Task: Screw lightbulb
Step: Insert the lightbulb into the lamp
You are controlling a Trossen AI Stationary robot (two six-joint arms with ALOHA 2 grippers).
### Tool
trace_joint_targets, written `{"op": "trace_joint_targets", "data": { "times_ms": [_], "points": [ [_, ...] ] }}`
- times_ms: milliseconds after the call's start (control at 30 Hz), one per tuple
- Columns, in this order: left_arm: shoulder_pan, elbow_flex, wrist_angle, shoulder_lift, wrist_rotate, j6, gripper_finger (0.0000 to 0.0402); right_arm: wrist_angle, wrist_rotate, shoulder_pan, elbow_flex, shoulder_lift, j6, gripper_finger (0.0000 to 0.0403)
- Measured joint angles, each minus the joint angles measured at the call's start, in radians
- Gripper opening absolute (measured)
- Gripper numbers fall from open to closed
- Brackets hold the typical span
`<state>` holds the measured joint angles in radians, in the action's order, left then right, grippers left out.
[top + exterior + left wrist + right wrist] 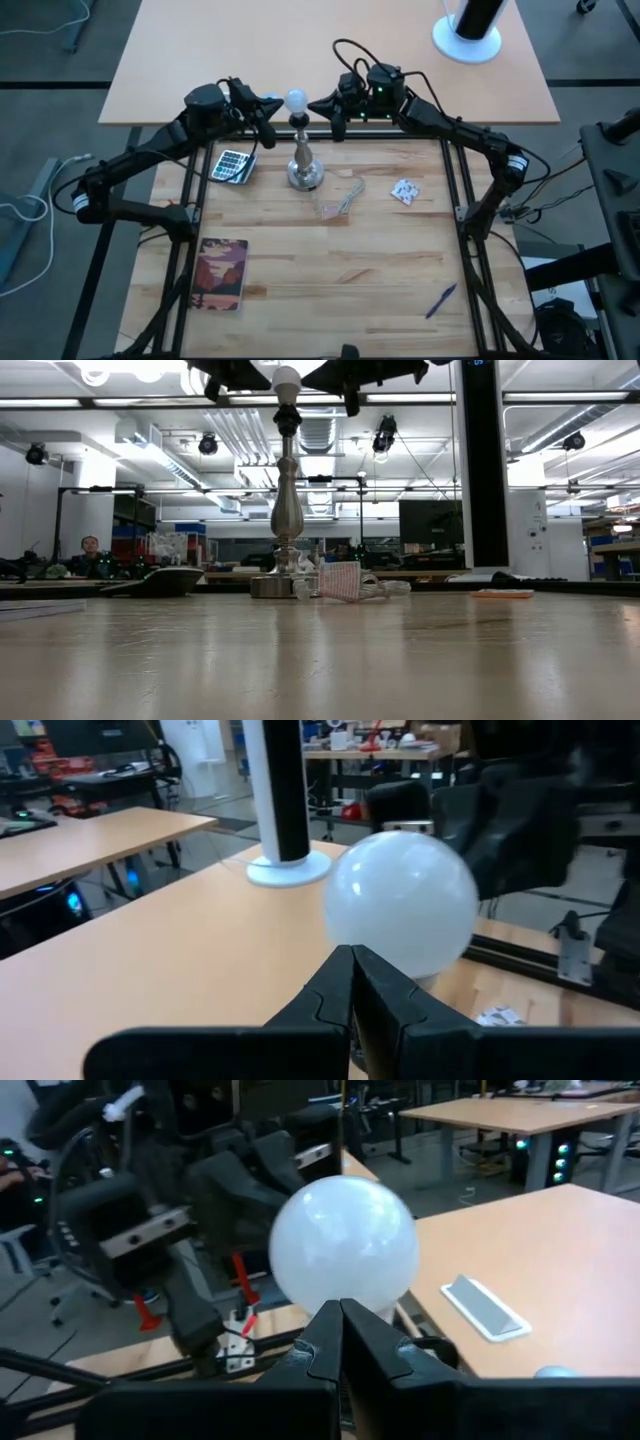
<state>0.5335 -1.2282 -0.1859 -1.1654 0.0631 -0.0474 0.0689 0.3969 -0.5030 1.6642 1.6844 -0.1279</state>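
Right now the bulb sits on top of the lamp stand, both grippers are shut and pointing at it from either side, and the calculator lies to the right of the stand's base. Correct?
Not quite. In the high view the calculator lies to the left of the lamp stand, under the left arm. The rest holds: the bulb sits on top, with the left gripper and right gripper shut, pointing at it from either side.

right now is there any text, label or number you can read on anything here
None can be read.
calculator: key markings too small to make out.
book: picture cover, no legible title.
white packet: red specks only, too small to read.
lightbulb: plain white, no print visible.
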Motion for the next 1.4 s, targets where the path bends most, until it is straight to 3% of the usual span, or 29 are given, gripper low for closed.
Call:
{"op": "trace_joint_targets", "data": {
  "times_ms": [600,800,1067,1400],
  "points": [
    [0.002,0.000,-0.001,0.053,0.024,-0.025,0.0000,0.056,-0.042,0.014,0.000,-0.040,-0.010,0.0000],
    [0.000,0.000,-0.003,0.084,-0.188,-0.036,0.0000,0.068,-0.140,0.006,0.000,-0.060,0.020,0.0000],
    [0.001,0.000,-0.014,0.034,-0.121,-0.043,0.0000,0.046,-0.137,-0.001,0.000,-0.027,0.010,0.0000],
    [0.002,0.000,0.001,-0.007,-0.113,-0.049,0.0000,0.017,-0.118,-0.001,0.000,-0.013,0.004,0.0000]
  ]
}}
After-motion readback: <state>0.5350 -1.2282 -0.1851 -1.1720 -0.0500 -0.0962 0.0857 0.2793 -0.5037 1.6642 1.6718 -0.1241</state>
